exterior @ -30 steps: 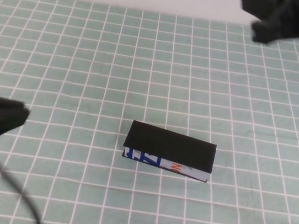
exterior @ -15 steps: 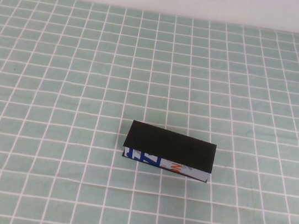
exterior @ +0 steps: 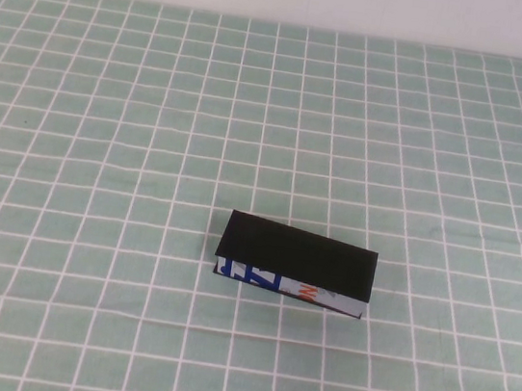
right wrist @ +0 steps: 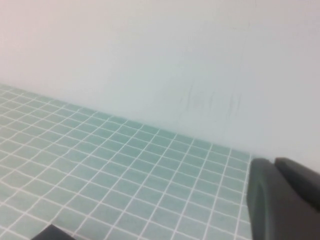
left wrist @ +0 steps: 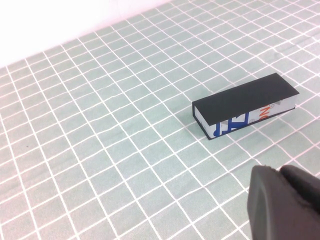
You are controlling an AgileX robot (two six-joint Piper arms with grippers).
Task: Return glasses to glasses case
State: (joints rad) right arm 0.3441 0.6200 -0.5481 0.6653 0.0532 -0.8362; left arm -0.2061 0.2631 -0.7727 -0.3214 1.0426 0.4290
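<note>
Both arms have pulled out of the high view since a second ago. The glasses case lies closed near the middle of the checked tablecloth. The left gripper hovers well apart from it, fingers unclear; the right gripper is closed, empty, facing the wall.

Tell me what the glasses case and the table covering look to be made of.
Glasses case: probably stiff card or board with a matte black wrap; it has sharp box edges, no shine, and a printed white front. Table covering: looks like cloth, pale green with a white grid; faint waviness in the lines suggests fabric. Glasses are not visible.
</note>
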